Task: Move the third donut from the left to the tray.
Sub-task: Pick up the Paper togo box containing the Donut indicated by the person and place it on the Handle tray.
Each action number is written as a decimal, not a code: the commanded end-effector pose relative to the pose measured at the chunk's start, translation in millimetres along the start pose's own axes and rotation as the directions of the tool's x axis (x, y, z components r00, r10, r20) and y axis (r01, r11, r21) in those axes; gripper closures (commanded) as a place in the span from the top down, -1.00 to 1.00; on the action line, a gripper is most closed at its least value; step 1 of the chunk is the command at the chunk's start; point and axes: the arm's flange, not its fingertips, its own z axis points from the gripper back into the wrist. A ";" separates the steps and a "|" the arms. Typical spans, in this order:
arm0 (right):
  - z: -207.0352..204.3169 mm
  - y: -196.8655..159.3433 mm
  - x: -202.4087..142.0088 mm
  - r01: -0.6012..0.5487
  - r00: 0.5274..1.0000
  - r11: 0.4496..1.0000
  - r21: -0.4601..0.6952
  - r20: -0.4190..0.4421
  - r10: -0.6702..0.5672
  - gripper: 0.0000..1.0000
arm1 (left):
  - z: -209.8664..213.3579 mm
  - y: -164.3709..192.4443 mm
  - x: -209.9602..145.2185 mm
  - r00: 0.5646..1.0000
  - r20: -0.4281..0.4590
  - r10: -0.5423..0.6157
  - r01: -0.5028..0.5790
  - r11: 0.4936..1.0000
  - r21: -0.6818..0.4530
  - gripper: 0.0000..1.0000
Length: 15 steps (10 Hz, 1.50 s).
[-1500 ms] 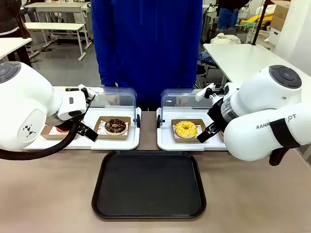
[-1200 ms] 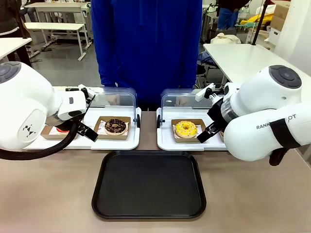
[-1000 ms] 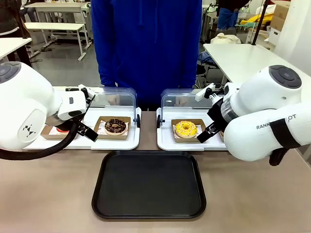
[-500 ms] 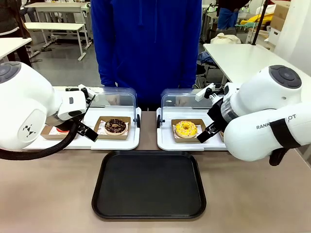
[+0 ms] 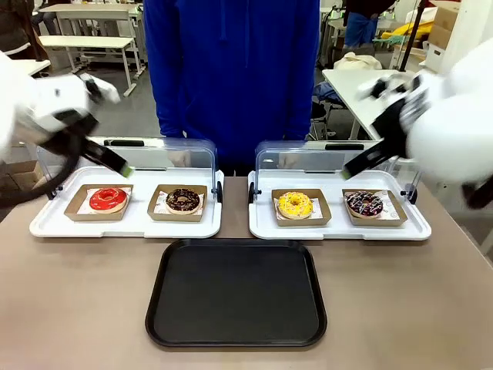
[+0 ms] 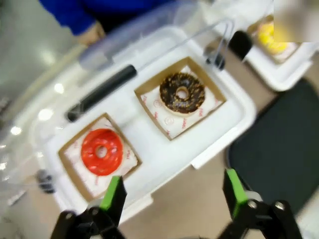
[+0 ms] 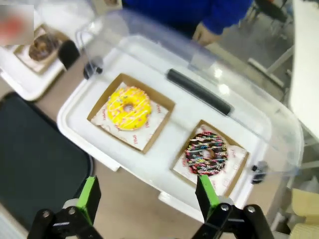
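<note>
We are in a robotics lab, not a bakery: white robot arms [image 5: 451, 116] flank our brown table [image 5: 77, 308], where donuts [image 5: 183, 199] sit in lidded white trays [image 5: 123, 226] behind a black tray [image 5: 231, 297] like a staged counter. Behind the person [image 5: 231, 77] we see plain white work tables [image 5: 85, 40], cardboard boxes [image 5: 445, 23] and a bare grey floor [image 5: 108, 116].

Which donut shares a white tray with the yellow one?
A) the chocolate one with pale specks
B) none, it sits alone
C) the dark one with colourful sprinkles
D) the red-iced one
C: the dark donut with colourful sprinkles lies beside the yellow donut in the same white tray, on the right half of the table in the front view.
</note>
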 end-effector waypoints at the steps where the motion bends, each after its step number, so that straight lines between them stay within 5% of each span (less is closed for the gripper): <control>1: 39.8 -56.1 -15.4 -0.029 0.998 0.991 0.129 0.067 0.021 1.00 | 31.5 57.1 -9.0 0.999 0.009 -0.050 0.050 0.982 -0.185 1.00; 4: 90.5 -148.2 -65.0 -0.123 0.965 0.960 0.251 0.256 0.057 1.00 | 88.0 142.7 -56.5 0.972 0.185 -0.143 0.205 0.900 -0.385 1.00; 6: 107.5 -186.4 -98.7 -0.182 0.913 0.941 0.287 0.404 0.053 1.00 | 112.7 182.2 -90.2 0.935 0.323 -0.146 0.274 0.876 -0.397 1.00; 8: 116.3 -206.7 -123.4 -0.188 0.888 0.933 0.307 0.459 0.028 1.00 | 120.6 209.8 -119.1 0.894 0.412 -0.175 0.340 0.863 -0.374 1.00; 15: 127.7 -222.9 -153.3 -0.194 0.865 0.932 0.308 0.501 0.015 1.00 | 111.8 185.9 -146.6 0.862 0.475 -0.178 0.365 0.868 -0.338 1.00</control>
